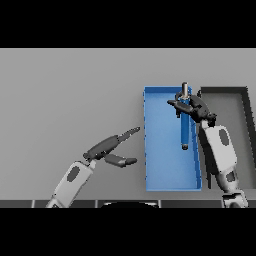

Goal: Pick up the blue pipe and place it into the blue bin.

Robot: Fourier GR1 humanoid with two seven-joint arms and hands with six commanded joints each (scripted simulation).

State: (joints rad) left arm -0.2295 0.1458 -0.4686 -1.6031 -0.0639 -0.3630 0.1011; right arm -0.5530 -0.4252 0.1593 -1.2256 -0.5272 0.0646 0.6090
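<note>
I have the right hand (192,107) in the upper right of the frame, over the far end of the blue bin (165,172), its fingers curled round the upper part of the pipe (184,131), so the pipe is held and not lying free. The pipe runs lengthwise down the right side of the bin, its grey end poking out above the hand near the bin's far wall and its lower tip pointing toward the frame's bottom; I judge I am carrying it this way so that its length lines up with the long bin and clears the side walls. I cannot tell whether the lower tip touches the floor of the bin or hangs just above it. Just right of the bin sits a dark bin (241,107), and the right forearm crosses over the edge between them, so I want to let go without drifting that way. The left hand (112,147) waits mid-frame on the table (60,90), left of the blue bin, fingers straight and spread from the thumb, holding nothing, kept well out of the drop
</note>
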